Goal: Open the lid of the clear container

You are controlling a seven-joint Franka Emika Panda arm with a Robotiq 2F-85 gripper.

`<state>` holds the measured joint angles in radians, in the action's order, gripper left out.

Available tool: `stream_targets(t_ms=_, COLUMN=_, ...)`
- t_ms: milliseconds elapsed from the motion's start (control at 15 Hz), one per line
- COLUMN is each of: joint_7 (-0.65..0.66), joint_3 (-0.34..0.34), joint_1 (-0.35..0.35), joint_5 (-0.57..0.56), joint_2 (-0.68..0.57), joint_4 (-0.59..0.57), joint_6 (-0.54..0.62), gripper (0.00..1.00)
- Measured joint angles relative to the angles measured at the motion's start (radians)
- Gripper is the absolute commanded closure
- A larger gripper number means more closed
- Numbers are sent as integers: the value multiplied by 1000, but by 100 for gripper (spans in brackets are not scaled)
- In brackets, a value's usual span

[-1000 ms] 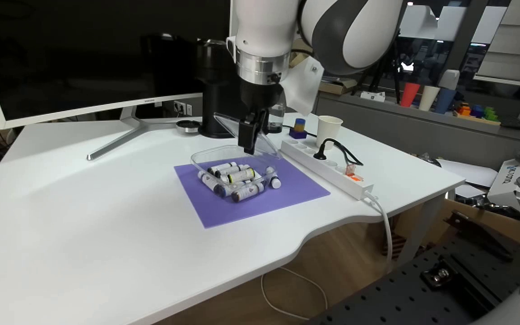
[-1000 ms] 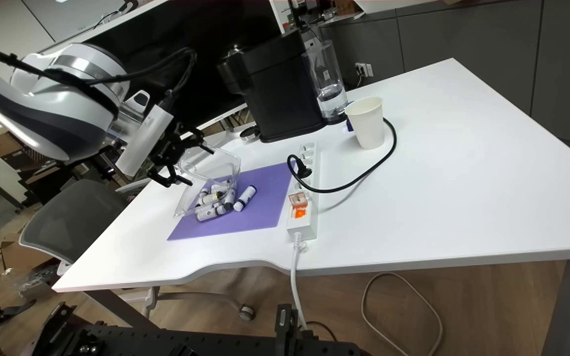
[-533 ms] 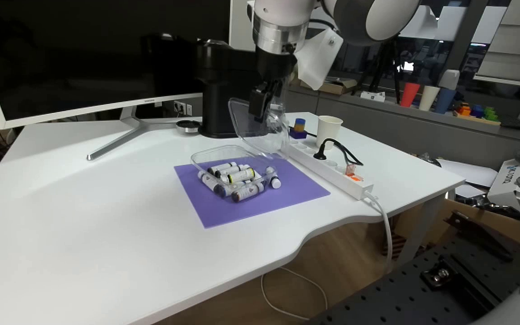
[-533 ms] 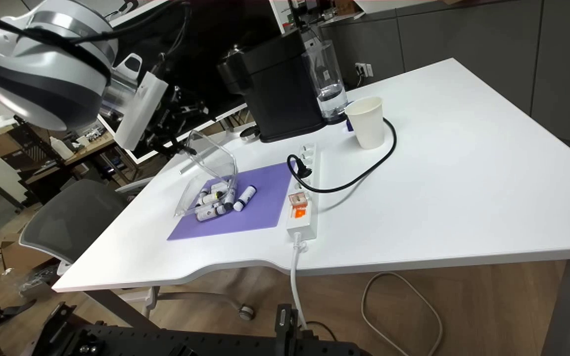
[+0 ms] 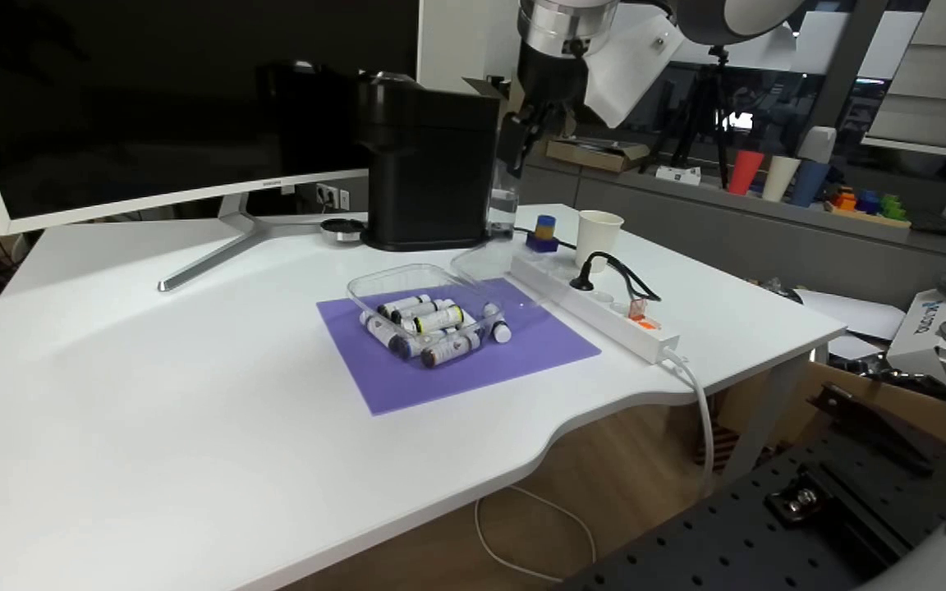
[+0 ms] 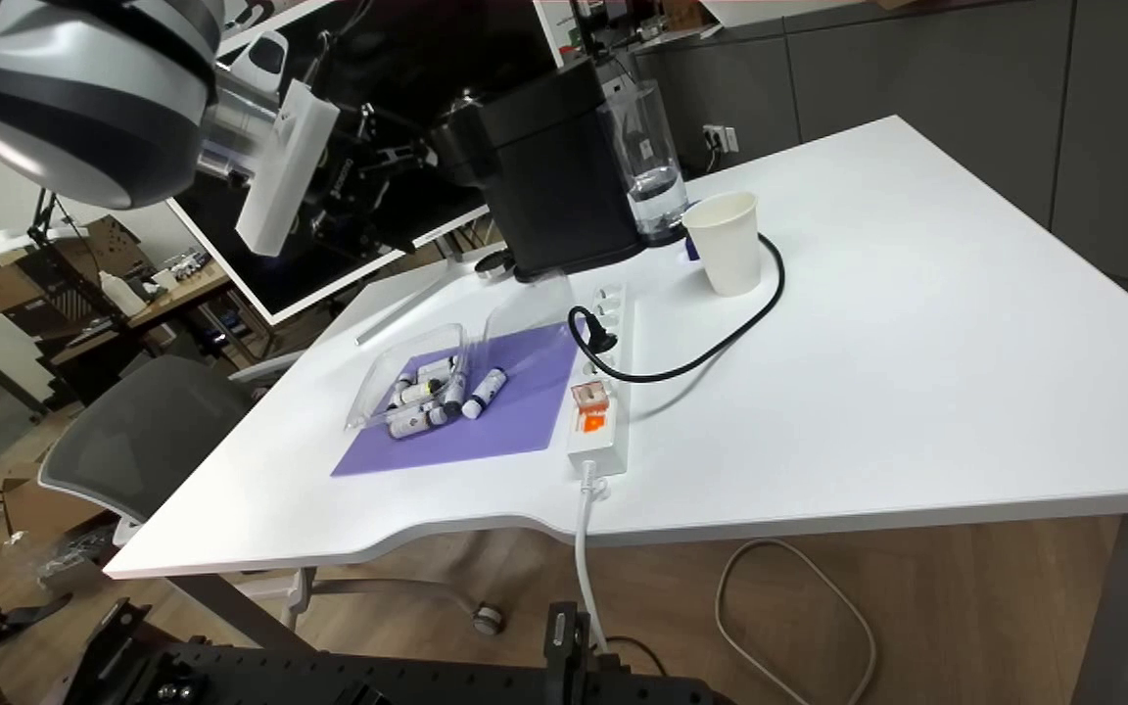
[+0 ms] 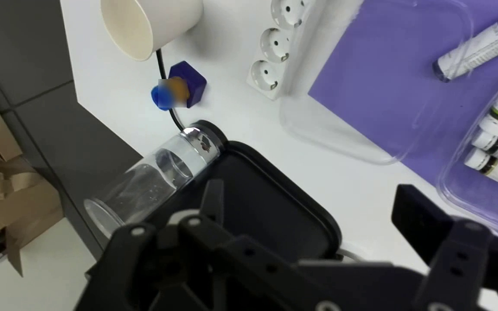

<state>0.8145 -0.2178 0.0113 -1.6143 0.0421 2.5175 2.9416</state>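
The clear container (image 5: pixel 383 273) stands on the purple mat (image 5: pixel 514 361) with its top uncovered and several small bottles (image 5: pixel 438 318) inside. Its rim also shows in the wrist view (image 7: pixel 448 190). The transparent lid (image 5: pixel 485 261) lies beside the container, over the mat's corner and partly over the power strip. It also shows in an exterior view (image 6: pixel 530 304) and in the wrist view (image 7: pixel 378 86). I cannot tell whether lid and container are joined. My gripper (image 7: pixel 314 207) is open and empty, raised above the table and apart from the lid; it shows in an exterior view (image 5: pixel 514 164).
A white power strip (image 5: pixel 613 316) with a black plug stands right of the mat. Behind are a black machine (image 5: pixel 432 164) with a clear water tank (image 6: pixel 657 196), a paper cup (image 5: pixel 600 230) and a small coloured block stack (image 5: pixel 544 234). One loose bottle (image 6: pixel 485 393) lies beside the container.
The lid was tilted up at the gripper, and now lies down beside the container on the power strip side. My gripper has moved up and away from it. The container and bottles have not moved.
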Motion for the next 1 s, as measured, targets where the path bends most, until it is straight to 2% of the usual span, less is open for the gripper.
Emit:
stream_targets(t_ms=267, joint_7=22, joint_3=-23, joint_1=28, joint_5=29, joint_2=2, joint_4=7, joint_6=6, gripper=0)
stream_targets(t_ms=667, joint_7=3, joint_3=-30, joint_1=35, joint_5=222, joint_2=13, joint_4=58, joint_6=14, gripper=0)
stream_targets(t_ms=1000, joint_7=-71, joint_3=-30, joint_1=35, joint_5=358, joint_2=58, joint_4=117, joint_6=37, gripper=0)
